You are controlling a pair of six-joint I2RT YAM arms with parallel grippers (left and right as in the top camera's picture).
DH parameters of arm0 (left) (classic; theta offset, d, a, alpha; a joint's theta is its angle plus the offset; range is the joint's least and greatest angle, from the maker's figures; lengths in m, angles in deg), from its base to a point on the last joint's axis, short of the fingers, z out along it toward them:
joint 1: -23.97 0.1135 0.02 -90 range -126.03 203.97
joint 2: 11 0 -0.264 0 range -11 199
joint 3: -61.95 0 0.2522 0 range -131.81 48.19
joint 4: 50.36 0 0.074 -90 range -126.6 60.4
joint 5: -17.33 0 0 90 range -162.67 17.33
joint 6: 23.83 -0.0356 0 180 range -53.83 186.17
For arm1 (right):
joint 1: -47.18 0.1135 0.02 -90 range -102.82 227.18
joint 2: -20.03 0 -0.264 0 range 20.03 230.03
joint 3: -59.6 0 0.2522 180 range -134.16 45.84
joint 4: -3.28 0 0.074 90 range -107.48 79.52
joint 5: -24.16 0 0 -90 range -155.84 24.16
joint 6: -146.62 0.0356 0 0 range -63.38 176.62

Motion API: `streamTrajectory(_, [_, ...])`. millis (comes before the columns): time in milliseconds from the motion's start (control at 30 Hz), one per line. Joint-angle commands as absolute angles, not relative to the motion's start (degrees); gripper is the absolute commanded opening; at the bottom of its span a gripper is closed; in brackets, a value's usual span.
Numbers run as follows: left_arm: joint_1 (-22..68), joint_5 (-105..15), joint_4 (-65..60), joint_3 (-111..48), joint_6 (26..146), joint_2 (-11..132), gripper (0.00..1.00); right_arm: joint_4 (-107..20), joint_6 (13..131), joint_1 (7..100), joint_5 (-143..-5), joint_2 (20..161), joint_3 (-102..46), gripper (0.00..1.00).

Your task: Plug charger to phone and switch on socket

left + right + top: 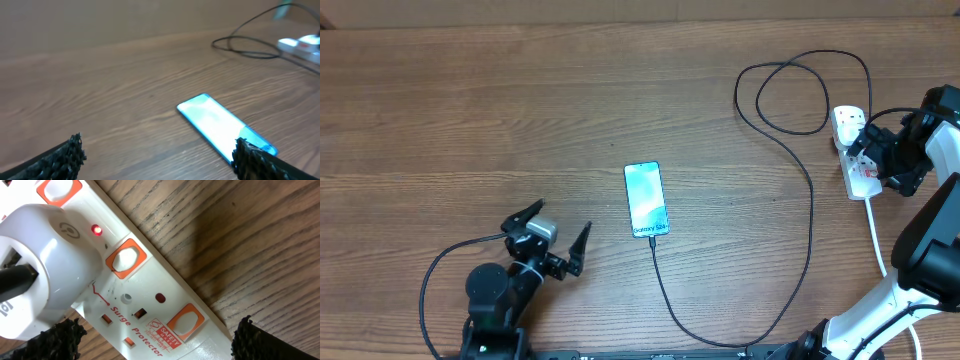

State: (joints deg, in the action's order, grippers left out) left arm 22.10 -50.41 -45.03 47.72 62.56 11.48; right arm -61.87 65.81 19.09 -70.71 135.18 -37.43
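Observation:
The phone point(646, 198) lies screen up at the table's middle, teal screen lit, with the charger cable point(809, 215) joined at its near end; it also shows in the left wrist view point(220, 125). The cable loops right and back to a white plug point(849, 121) in the socket strip point(861, 175). My right gripper point(869, 150) is open directly over the strip. In the right wrist view the strip point(150, 300) shows orange-framed switches and a lit red lamp point(96, 229) beside the white plug point(45, 260). My left gripper point(560, 235) is open and empty, left of the phone.
The strip's thick white cord point(876, 235) runs toward the front right, beside the right arm's base. The black cable forms a loop point(790, 95) at the back right. Bare wooden table surrounds the phone.

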Motion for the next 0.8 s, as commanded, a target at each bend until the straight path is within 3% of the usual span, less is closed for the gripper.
streamTrajectory(0, [24.8,-52.5,-40.9,47.9,61.4,5.5,0.99,-60.6,66.4,19.4,-71.3,135.7,-39.0,1.00])
streamTrajectory(367, [26.6,-66.7,-32.6,47.9,61.5,-10.8,1.00,-60.6,66.4,19.4,-71.3,135.7,-39.0,1.00])
streamTrajectory(767, [26.6,-74.8,-32.2,48.0,61.8,-10.8,0.99,-60.6,66.4,19.4,-71.3,135.7,-39.0,1.00])
